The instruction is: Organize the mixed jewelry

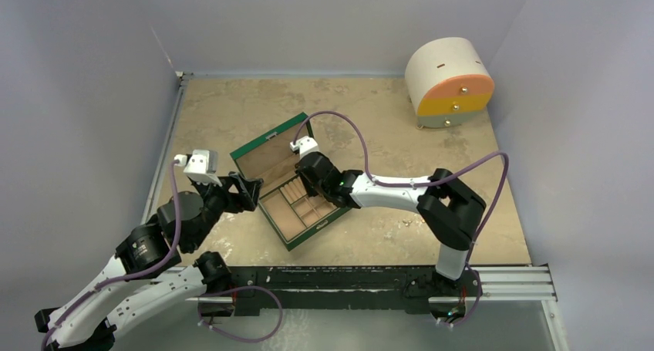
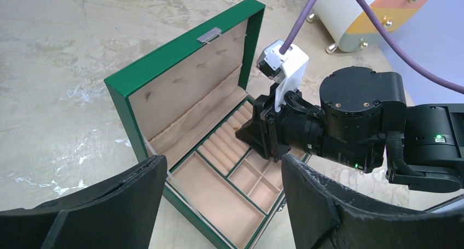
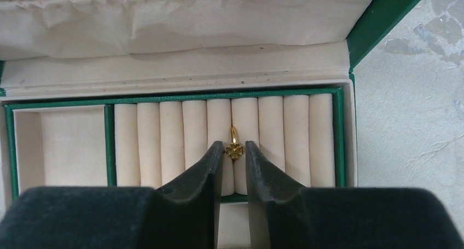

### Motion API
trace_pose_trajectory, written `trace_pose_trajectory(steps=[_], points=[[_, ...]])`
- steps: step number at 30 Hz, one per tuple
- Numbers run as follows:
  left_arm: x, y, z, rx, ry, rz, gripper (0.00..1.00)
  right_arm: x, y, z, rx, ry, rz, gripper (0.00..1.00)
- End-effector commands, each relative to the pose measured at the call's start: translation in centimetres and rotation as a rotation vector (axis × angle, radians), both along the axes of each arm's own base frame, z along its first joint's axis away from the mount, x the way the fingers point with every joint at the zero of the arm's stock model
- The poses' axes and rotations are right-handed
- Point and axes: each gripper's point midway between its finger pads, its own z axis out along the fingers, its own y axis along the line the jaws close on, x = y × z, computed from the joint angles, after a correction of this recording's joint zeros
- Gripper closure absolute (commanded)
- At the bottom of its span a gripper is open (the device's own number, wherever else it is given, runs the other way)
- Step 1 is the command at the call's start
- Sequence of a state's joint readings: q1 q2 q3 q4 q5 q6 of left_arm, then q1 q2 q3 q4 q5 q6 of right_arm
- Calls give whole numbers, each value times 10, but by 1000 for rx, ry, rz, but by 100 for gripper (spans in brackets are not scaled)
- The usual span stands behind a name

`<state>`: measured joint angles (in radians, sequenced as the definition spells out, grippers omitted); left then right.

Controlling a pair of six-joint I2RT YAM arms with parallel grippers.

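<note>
right claw (image 3: 234, 145): jaws a little apart, not pressed together; gold ring (image 3: 234, 151) sits in the gap at the tips, and I judge it's not clamped, though contact with the pads is too close to call
ring is in the green box (image 3: 383, 13), wedged in the groove between the middle cushion roll (image 3: 219, 123) and the next one to the right; band runs up the groove away from the claw, clover charm faces the tips
grooves run in line with the fingers, so the jaw gap crosses the groove; the way out is straight back along the fingers, any sideways drift would catch the charm
rolls are soft fabric and should hold the band; the open lid stands just behind them, with little room forward
left claw (image 2: 222, 162): spread wide, empty, hanging beside the box's left side, well apart from the ring; right arm is the nearer one
a few other small shiny pieces visible on the table (image 1: 385, 112), right of the box
</note>
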<state>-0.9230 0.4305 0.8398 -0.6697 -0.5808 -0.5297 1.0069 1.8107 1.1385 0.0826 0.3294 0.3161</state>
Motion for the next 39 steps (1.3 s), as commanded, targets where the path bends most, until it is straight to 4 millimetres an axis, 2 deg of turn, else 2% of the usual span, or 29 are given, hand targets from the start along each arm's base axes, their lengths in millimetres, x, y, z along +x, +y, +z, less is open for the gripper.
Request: trace_pose_trajectory(steps=[1, 4, 9, 14, 17, 20, 26, 34, 39], points=[[4, 1, 10, -2, -27, 14, 24, 2, -7, 24, 19, -21, -39, 73], [4, 0, 9, 0, -25, 14, 23, 1, -12, 42, 48, -31, -66, 68], [5, -1, 8, 3, -21, 10, 23, -9, -29, 61, 73, -14, -113, 65], [6, -2, 7, 11, -16, 9, 23, -17, -66, 76, 47, -22, -212, 63], [6, -3, 6, 13, -15, 6, 23, -22, -95, 80, 21, -35, -294, 63], [7, -4, 6, 15, -14, 4, 23, -26, -127, 74, -10, -20, -377, 63], [9, -6, 5, 23, -7, -2, 23, -35, -191, 46, -15, 76, -546, 63], [13, -8, 1, 36, 6, -2, 23, -52, -253, 13, -20, 151, -738, 64], [13, -9, -1, 41, 11, -2, 24, -53, -279, -3, -8, 186, -850, 66]])
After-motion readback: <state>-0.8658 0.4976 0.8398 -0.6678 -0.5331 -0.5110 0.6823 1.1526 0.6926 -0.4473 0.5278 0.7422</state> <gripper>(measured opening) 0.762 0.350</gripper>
